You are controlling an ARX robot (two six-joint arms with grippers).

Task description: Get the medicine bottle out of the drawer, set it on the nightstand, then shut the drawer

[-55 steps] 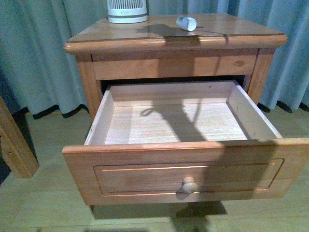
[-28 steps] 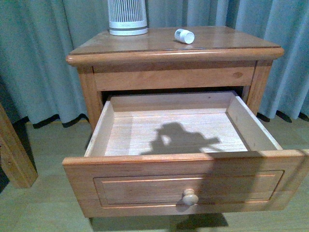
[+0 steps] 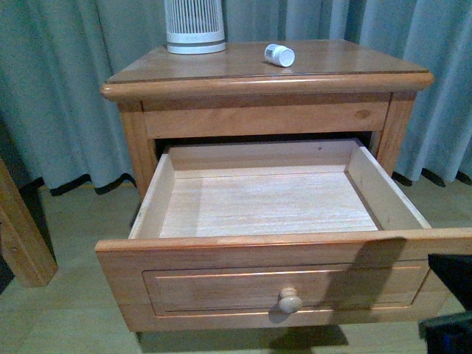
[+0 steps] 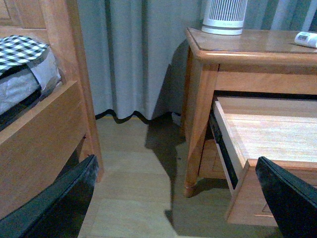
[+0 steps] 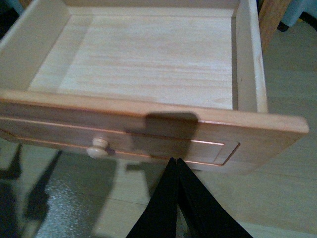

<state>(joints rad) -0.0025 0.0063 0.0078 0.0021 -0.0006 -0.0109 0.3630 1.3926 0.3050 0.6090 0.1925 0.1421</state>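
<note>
The medicine bottle point(image 3: 279, 54) lies on its side on the nightstand point(image 3: 346, 66) top, toward the back right; the left wrist view catches it too point(image 4: 305, 38). The drawer point(image 3: 221, 284) stands pulled far out, its pale inside bare, its round knob point(image 3: 290, 300) facing me. My right gripper point(image 5: 176, 161) is shut on nothing, just in front of the drawer's front panel point(image 5: 208, 134), to the right of the knob point(image 5: 98, 147). It shows as a dark shape point(image 3: 451, 302) at the front view's lower right. My left gripper point(image 4: 176, 198) hangs open over the floor, left of the nightstand.
A white ribbed cylinder point(image 3: 194, 26) stands at the back left of the tabletop. The shallower upper drawer point(image 3: 265, 118) is shut. A wooden bed frame point(image 4: 39, 124) with checked bedding point(image 4: 22, 49) stands to the left. Blue-grey curtains point(image 3: 66, 88) hang behind.
The arm's shadow has left the drawer's inside and now falls on its front panel. My right arm has come into the front view's lower right corner. The bottle has stayed put.
</note>
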